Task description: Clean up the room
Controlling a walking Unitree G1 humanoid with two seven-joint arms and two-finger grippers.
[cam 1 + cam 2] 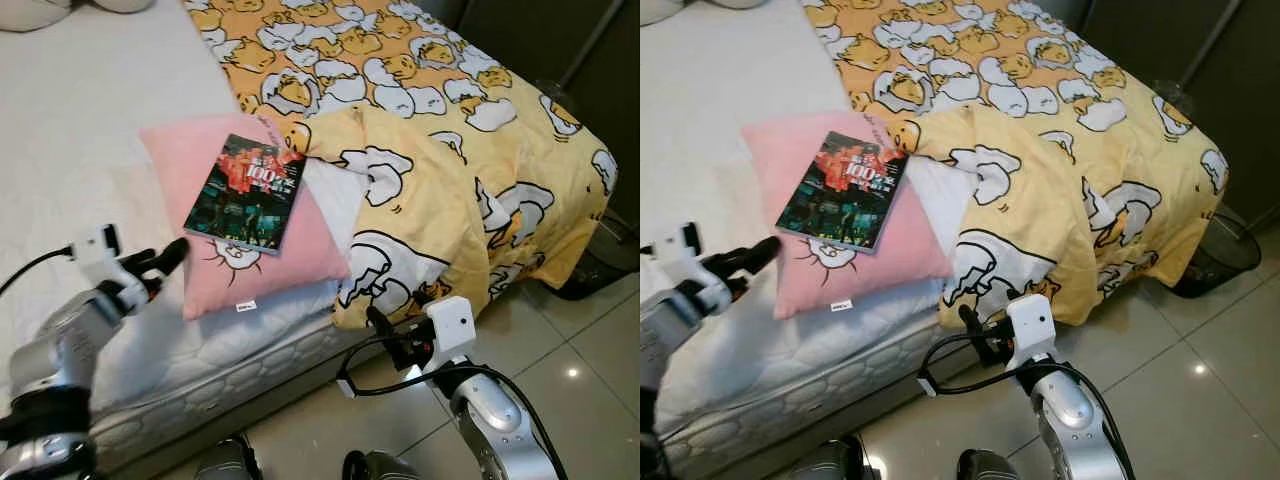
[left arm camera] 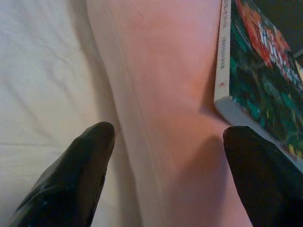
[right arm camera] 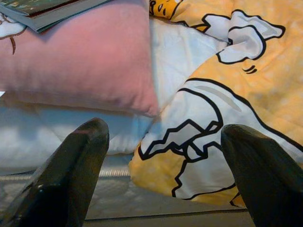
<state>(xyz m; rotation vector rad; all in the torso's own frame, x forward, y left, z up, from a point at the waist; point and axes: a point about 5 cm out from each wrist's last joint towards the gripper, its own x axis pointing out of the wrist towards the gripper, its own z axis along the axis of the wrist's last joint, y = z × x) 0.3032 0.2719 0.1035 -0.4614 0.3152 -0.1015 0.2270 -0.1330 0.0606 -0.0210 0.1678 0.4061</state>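
At left of frame, my left gripper [image 1: 168, 257], fingers spread, nears the book [image 1: 245, 193] on the pink pillow [image 1: 290, 250]; next, I judge, straddle its edge; right gripper [image 1: 385, 335] likewise spread.

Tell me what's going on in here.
The robot stands at the bed. Its left gripper, fingers open, reaches toward the pink pillow where a book lies. The right gripper, also open and empty, hangs by the mattress edge near the yellow blanket. Nothing is grasped yet.
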